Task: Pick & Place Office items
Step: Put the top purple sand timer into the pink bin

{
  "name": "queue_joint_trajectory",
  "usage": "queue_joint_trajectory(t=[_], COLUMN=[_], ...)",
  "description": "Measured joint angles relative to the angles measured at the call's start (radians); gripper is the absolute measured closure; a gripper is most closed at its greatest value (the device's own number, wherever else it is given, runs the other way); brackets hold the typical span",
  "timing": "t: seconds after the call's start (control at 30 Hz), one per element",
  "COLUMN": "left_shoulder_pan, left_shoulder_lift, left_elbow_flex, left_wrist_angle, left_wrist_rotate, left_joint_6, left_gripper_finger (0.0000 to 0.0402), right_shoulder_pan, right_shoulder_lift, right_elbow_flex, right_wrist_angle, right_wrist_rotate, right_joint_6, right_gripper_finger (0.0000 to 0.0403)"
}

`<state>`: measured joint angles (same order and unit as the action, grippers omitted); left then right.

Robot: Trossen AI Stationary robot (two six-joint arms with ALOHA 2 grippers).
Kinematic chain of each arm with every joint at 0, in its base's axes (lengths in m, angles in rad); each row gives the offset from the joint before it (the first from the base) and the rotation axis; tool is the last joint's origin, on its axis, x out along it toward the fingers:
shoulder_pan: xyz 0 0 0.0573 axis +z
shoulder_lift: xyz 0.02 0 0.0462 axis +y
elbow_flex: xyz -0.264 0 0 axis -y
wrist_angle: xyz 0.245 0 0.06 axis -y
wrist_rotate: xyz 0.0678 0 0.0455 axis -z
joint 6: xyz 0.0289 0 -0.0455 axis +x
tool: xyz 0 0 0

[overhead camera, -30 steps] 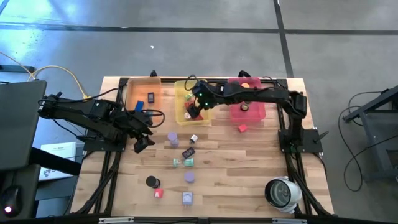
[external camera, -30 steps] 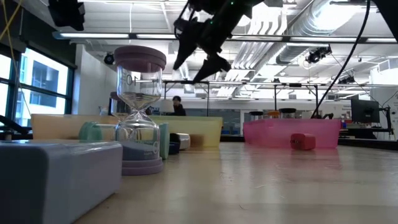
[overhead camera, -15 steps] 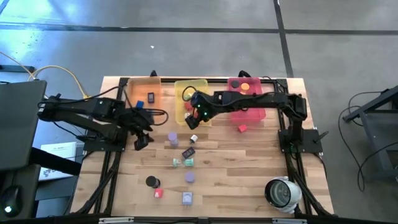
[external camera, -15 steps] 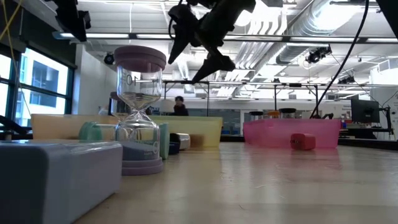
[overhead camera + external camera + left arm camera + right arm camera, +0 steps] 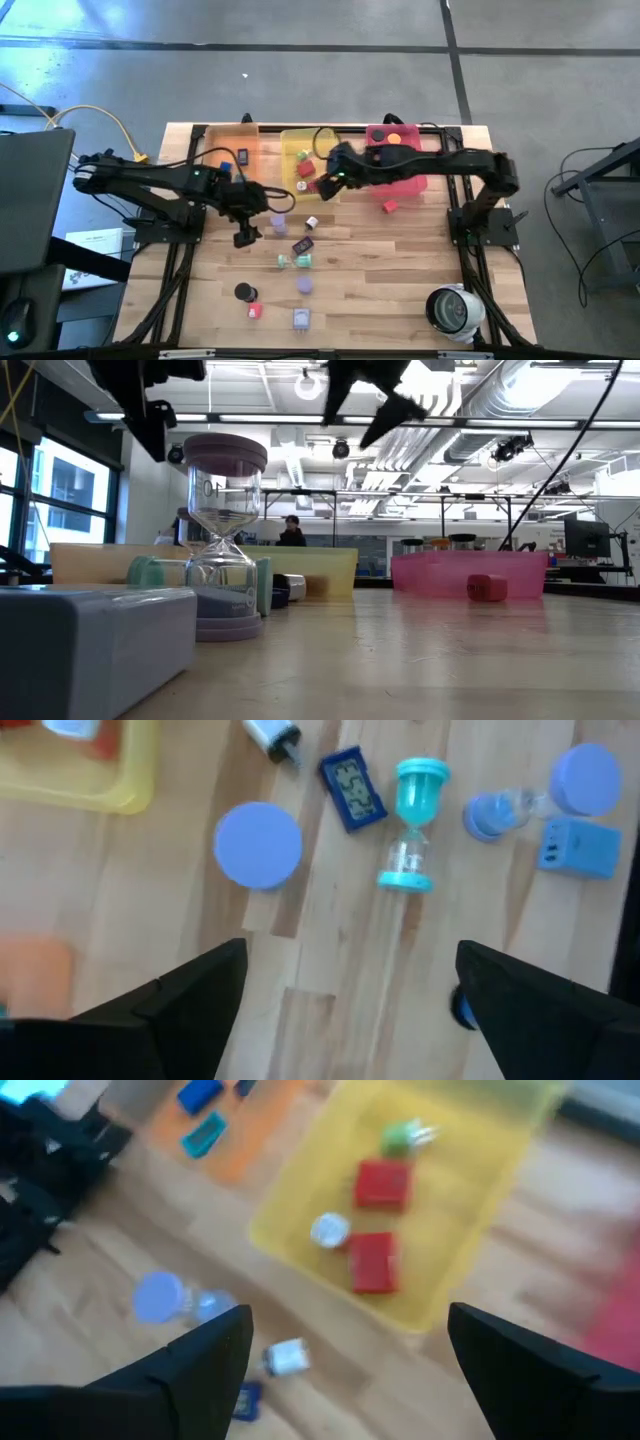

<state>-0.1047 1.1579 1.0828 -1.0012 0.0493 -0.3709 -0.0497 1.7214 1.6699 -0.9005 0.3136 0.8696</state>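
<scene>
Office items: scattered mid-counter. Lavender hourglass (image 5: 277,223) just beside the left tool (image 5: 245,235); dark clock (image 5: 302,245), teal hourglass (image 5: 295,261) and lavender cube (image 5: 301,318) toward the near edge.

Handling advice: centre over one piece, descend straight, close only once it sits between the fingers.

Left tool: jaws wide apart, empty.

Right tool (image 5: 327,185): spread, empty, above the yellow tray (image 5: 291,160) at the far edge.

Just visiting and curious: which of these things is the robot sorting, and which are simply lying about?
Being sorted:
- lavender hourglass
- teal hourglass
- small digital clock
- red blocks in the yellow tray

Lying about:
- round white-grey device
- yellow cable
</scene>
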Motion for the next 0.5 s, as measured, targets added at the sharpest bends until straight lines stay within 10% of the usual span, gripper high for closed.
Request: queue_joint_trajectory(t=[0.5], left_shoulder_pan=[0.111], left_shoulder_lift=[0.090], left_elbow_flex=[0.000], left_wrist_angle=[0.042], left_wrist_rotate=[-0.081], left_joint_6=[-0.039], left_gripper_finger=[0.0050], right_shoulder_pan=[0.102], right_shoulder_lift=[-0.097], right_elbow_flex=[-0.001], right_wrist_angle=[-0.079], right_wrist_rotate=[0.125], right_joint_6=[0.050], right_gripper_finger=[0.0078])
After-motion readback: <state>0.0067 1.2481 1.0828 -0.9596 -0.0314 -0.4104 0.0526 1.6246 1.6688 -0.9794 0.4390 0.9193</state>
